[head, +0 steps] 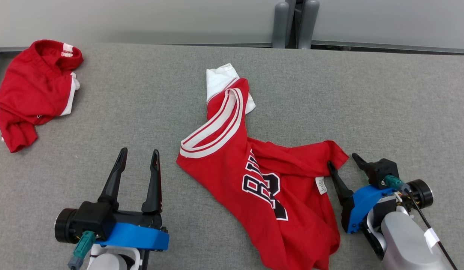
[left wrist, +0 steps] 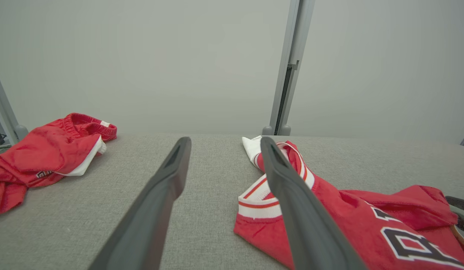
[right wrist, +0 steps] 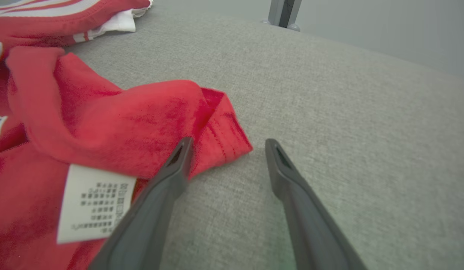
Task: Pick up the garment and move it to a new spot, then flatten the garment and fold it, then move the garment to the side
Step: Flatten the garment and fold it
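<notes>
While both jaws gape empty, the garment (head: 232, 168) lies between them, nearest the right.

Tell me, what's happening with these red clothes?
A two-armed robot is working on the crumpled red jersey on the grey table. Its right end effector, open, sits at the jersey's hem corner near the care label; its left end effector, also open, is beside the striped trim. Neither holds anything. Another red garment lies far left.
</notes>
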